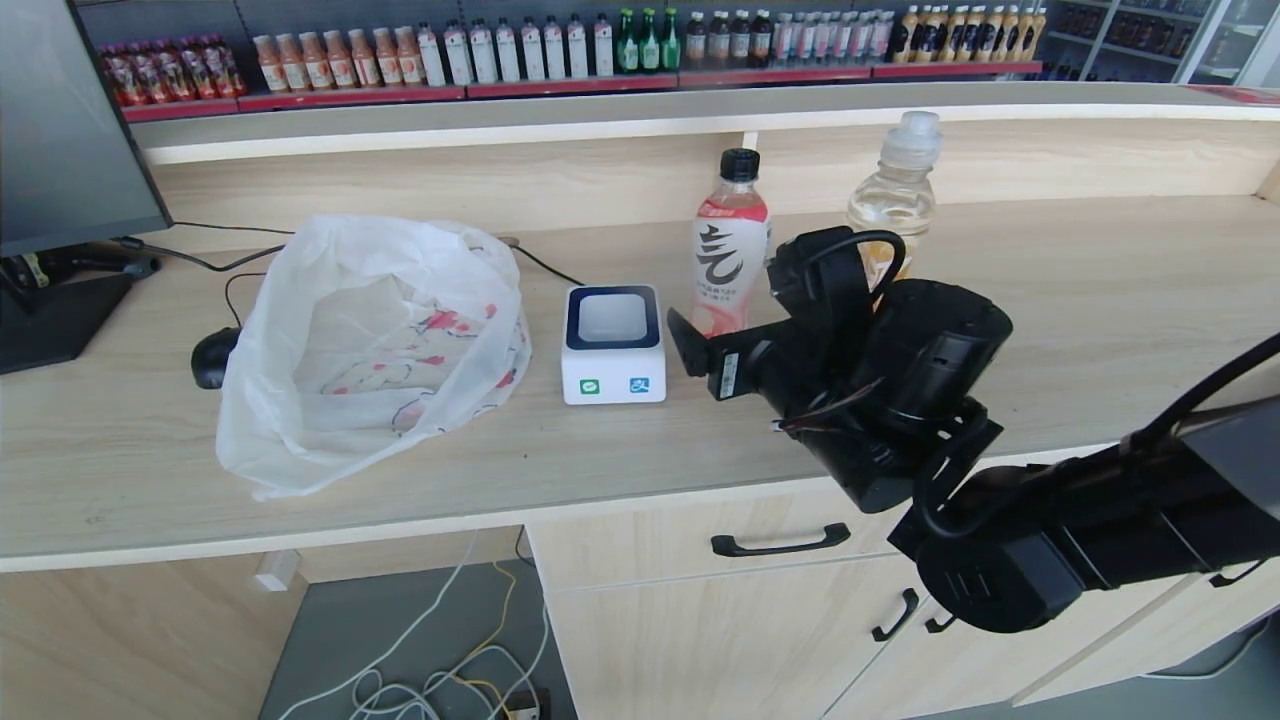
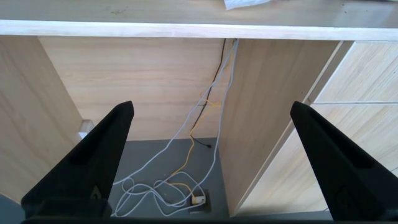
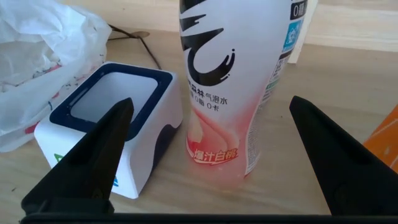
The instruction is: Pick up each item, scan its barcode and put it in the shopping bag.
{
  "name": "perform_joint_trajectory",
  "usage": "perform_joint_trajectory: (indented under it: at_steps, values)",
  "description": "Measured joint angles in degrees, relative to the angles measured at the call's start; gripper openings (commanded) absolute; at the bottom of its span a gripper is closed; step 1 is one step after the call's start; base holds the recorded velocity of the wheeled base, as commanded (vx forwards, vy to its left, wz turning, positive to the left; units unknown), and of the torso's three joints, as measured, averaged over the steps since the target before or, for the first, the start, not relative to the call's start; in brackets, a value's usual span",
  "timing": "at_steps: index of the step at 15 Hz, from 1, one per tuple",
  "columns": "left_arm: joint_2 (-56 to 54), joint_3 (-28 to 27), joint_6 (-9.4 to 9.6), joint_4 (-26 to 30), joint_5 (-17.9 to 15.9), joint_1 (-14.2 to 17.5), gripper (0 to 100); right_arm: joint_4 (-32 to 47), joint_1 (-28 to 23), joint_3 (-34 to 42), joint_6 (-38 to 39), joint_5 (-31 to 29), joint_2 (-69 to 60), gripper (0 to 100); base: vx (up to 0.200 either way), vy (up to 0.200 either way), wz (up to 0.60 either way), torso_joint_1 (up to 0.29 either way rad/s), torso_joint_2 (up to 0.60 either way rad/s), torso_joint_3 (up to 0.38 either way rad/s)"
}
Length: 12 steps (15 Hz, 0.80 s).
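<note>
Right gripper fingers spread before pink bottle, seemingly not touching.

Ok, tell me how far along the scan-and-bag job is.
Done: nothing clearly. The pink bottle and the clear bottle both stand on the counter, and I can make out no item in the shopping bag.
In hand: the right pincer is open in front of the pink bottle, beside the scanner, not yet gripping. The left pincer is open in front of the counter, above its height.
Left: grasp, scan and bag each bottle.
</note>
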<state>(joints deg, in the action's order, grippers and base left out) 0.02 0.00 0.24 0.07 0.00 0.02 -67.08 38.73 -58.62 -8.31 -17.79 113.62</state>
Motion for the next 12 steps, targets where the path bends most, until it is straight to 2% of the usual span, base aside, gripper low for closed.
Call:
perform_joint_trajectory:
  at_steps: [9, 12]
  values:
    - [0.0, 0.0, 0.00, 0.0, 0.0, 0.0, 100, 0.0, -2.2, -3.6, -0.8, 0.1, 2.3, 100, 0.000, 0.000, 0.00, 0.000, 0.00, 0.000]
    - [0.0, 0.0, 0.00, 0.0, 0.0, 0.0, 100, 0.0, -2.5, -4.9, -0.7, 2.0, 3.1, 100, 0.000, 0.000, 0.00, 0.000, 0.00, 0.000]
